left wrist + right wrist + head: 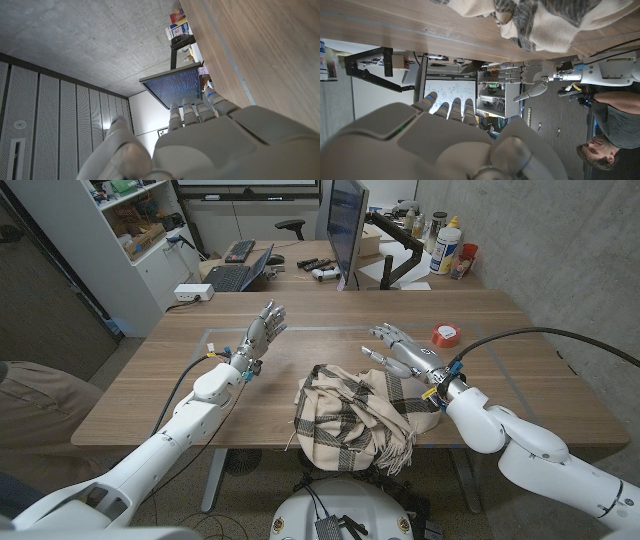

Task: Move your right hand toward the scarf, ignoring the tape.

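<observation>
Head view, right robot hand (400, 346) open beside scarf (352, 416) (edge overhanging table (150, 395))

Head camera looks down over the brown wooden table (150, 380); the sideways left and inverted right wrist cameras, close behind their hands, share it.

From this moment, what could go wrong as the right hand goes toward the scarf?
1. The right hand hovers between the cream and dark plaid scarf and the red tape roll, so a drift outward might knock the tape.
2. The scarf's fringe hangs over the wooden table edge; a push toward that edge could drag it off.
</observation>
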Available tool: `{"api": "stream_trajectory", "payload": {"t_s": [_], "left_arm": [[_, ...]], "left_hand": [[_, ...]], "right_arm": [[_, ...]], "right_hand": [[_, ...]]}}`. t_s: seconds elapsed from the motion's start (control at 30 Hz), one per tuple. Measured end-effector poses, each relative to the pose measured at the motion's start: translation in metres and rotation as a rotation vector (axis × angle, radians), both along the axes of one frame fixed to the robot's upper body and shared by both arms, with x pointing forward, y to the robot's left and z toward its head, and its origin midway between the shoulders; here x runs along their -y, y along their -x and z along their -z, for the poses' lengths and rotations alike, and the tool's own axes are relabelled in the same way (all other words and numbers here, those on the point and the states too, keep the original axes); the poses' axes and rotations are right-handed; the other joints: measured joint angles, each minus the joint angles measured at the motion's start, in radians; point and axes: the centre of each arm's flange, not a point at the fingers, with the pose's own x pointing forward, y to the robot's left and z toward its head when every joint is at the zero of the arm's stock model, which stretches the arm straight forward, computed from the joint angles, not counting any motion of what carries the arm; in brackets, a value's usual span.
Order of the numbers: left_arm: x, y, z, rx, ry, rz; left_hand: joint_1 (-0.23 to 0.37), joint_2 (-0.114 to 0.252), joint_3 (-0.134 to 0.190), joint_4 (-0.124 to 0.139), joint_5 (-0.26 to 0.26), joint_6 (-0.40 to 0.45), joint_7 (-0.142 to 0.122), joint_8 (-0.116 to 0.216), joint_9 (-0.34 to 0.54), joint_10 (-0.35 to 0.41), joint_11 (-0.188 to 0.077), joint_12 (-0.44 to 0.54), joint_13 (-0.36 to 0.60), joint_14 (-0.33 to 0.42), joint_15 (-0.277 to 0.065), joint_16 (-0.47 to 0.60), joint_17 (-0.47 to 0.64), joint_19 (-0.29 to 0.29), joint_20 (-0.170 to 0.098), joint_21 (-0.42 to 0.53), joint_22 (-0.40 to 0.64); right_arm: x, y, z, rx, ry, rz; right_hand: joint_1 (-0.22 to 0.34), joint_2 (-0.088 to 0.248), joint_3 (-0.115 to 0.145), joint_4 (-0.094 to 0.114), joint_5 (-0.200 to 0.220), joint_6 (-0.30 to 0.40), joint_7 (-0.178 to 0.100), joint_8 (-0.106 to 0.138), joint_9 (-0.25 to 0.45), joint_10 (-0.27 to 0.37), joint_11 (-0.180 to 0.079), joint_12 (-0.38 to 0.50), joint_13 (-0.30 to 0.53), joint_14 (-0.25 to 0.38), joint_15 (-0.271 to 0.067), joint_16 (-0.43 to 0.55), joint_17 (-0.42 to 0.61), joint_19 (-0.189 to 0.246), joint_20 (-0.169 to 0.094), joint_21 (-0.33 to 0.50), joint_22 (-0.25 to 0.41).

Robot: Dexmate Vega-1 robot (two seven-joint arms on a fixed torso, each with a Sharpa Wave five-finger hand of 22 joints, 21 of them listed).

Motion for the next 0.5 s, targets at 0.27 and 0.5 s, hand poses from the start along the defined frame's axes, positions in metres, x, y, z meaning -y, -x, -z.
{"api": "stream_trajectory", "payload": {"t_s": [0.27, 0.5], "left_arm": [[-0.003, 0.000, 0.000, 0.000, -0.002, -0.003], [-0.002, 0.002, 0.000, 0.005, -0.003, 0.001]], "left_hand": [[0.000, 0.000, 0.000, 0.000, 0.000, 0.000, 0.000, 0.000, 0.000, 0.000, 0.000, 0.000, 0.000, 0.000, 0.000, 0.000, 0.000, 0.000, 0.000, 0.000, 0.000], [0.000, 0.000, 0.003, -0.003, 0.000, 0.000, 0.000, 0.000, 0.000, -0.004, -0.004, 0.000, 0.000, -0.003, 0.003, 0.000, 0.000, 0.000, 0.000, 0.000, 0.000]], "right_arm": [[-0.007, 0.000, 0.007, -0.013, -0.001, 0.007], [-0.010, 0.000, 0.013, -0.027, -0.002, 0.020]], "right_hand": [[0.000, 0.000, 0.005, 0.005, 0.000, -0.006, -0.005, 0.000, 0.000, 0.000, 0.000, 0.000, 0.000, 0.000, 0.000, 0.000, 0.000, 0.000, 0.000, 0.000, 0.000], [0.000, 0.000, 0.017, 0.013, 0.000, -0.006, -0.005, 0.000, 0.000, -0.004, -0.003, 0.000, 0.000, 0.000, 0.000, 0.005, 0.000, 0.000, 0.000, 0.000, 0.000]]}}
